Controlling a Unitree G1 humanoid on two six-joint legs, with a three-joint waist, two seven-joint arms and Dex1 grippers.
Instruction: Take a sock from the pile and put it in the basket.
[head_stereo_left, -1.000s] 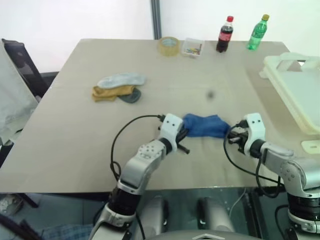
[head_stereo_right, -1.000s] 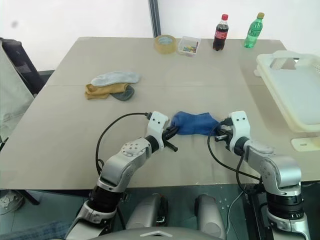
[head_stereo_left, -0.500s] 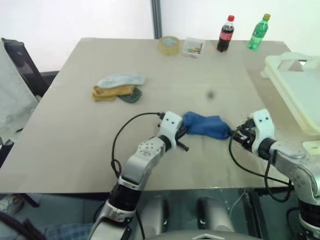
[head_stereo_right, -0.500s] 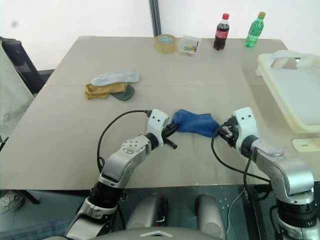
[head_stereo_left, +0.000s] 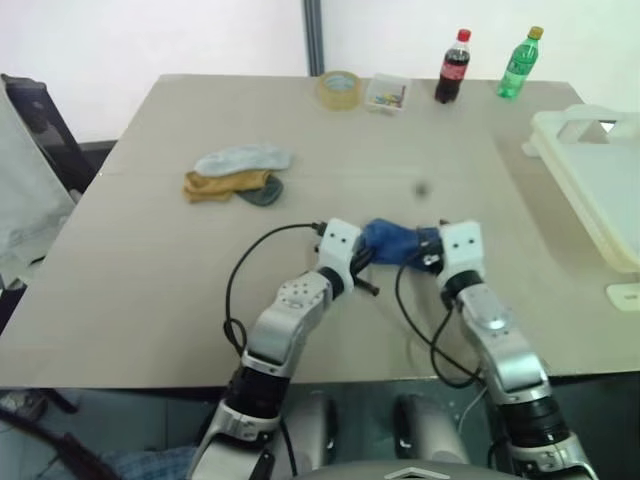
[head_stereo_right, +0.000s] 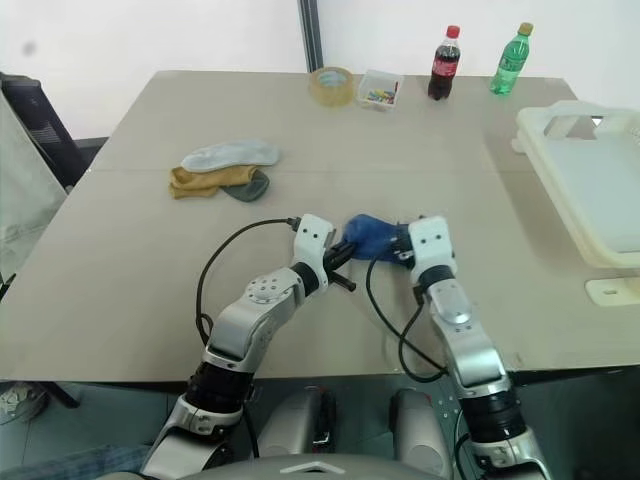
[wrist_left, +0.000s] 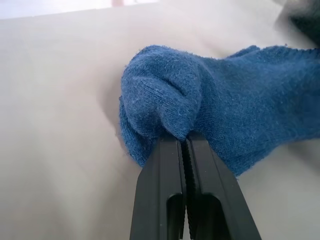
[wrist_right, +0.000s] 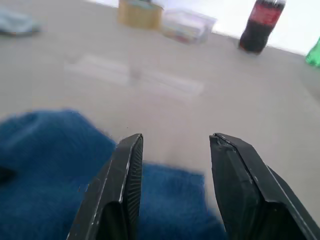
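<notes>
The royal-blue sock (head_stereo_left: 392, 243) lies bunched on the table (head_stereo_left: 150, 260), well apart from the pile (head_stereo_left: 238, 175) and the basket (head_stereo_left: 600, 180); one end is pinched by the left gripper (wrist_left: 184, 150); the right gripper (wrist_right: 172, 170) is held parted over the other end.

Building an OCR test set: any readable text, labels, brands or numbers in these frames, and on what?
None can be read.
Dark cola bottle with a red label: label too small and blurred to read.
Green bottle: label too small to read.
Tape roll: no print visible.
Small clear box: coloured contents, no legible text.
Basket: no markings visible.
</notes>
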